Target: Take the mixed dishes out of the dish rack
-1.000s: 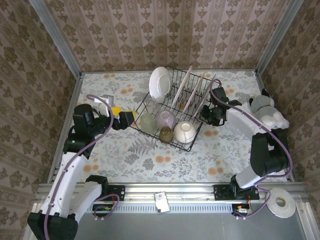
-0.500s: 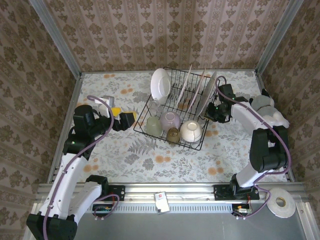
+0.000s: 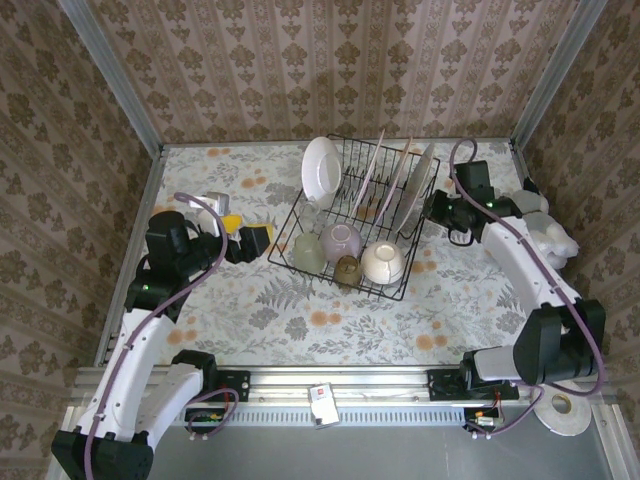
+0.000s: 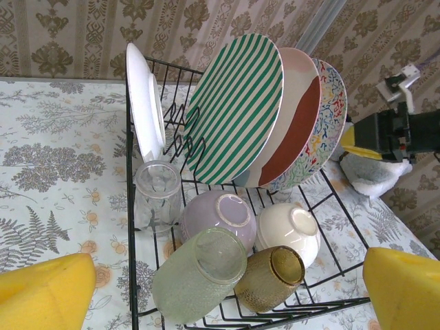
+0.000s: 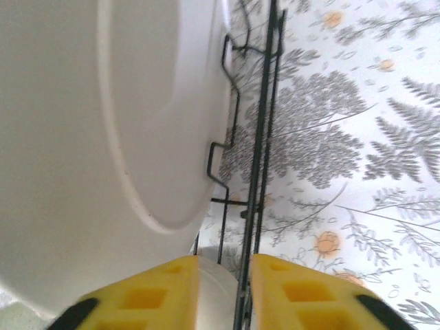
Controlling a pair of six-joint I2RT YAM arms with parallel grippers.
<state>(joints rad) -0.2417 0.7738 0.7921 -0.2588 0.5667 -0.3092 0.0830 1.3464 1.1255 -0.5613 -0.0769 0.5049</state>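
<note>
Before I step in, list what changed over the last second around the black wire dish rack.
The black wire dish rack slid right and turned slightly, with the right gripper at its end; those jaws now stand slightly apart around an end wire. The left gripper stayed open beside the rack, and the dishes stayed loaded.

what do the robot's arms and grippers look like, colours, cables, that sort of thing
The left arm and right arm both have white link shells with black joint housings. A lilac cable runs loosely along each arm. The left gripper and right gripper have black bodies and blocky yellow fingers. The right gripper's fingers show square recesses.
</note>
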